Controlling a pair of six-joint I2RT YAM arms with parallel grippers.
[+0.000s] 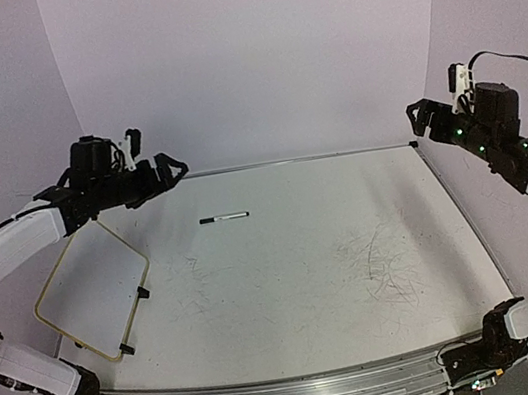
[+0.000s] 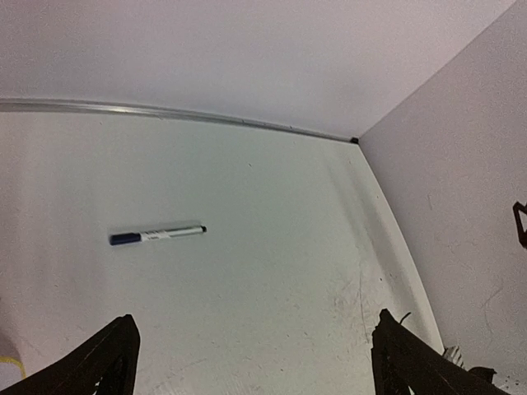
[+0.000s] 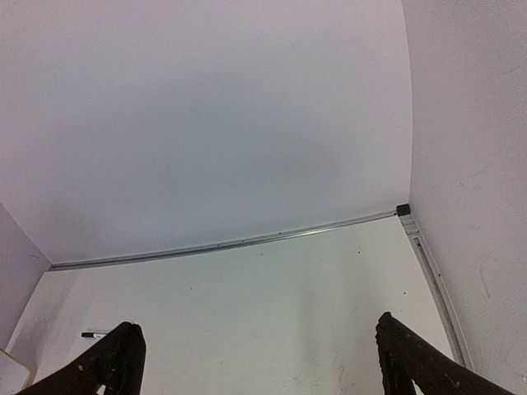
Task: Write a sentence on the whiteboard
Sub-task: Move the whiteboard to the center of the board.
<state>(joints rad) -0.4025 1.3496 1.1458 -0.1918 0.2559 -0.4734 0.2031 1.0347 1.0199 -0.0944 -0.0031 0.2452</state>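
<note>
The whiteboard (image 1: 92, 292), white with a thin pale-yellow frame and two black clips on its right edge, lies at the table's left, its far corner under my left arm. Its face looks blank; no sentence is in view. A dark-capped marker (image 1: 224, 217) lies on the table to the right of the board, and shows too in the left wrist view as the marker (image 2: 156, 234). My left gripper (image 1: 153, 153) hovers open above the board's far end, left of the marker, holding nothing. My right gripper (image 1: 425, 120) hangs open and empty near the far right corner.
The grey tabletop (image 1: 353, 243) carries faint dark scribbles at centre right. A metal rail (image 1: 298, 159) runs along the far edge against the back wall, and side walls close in on both sides. A corner of the whiteboard (image 3: 10, 374) shows at the right wrist view's lower left.
</note>
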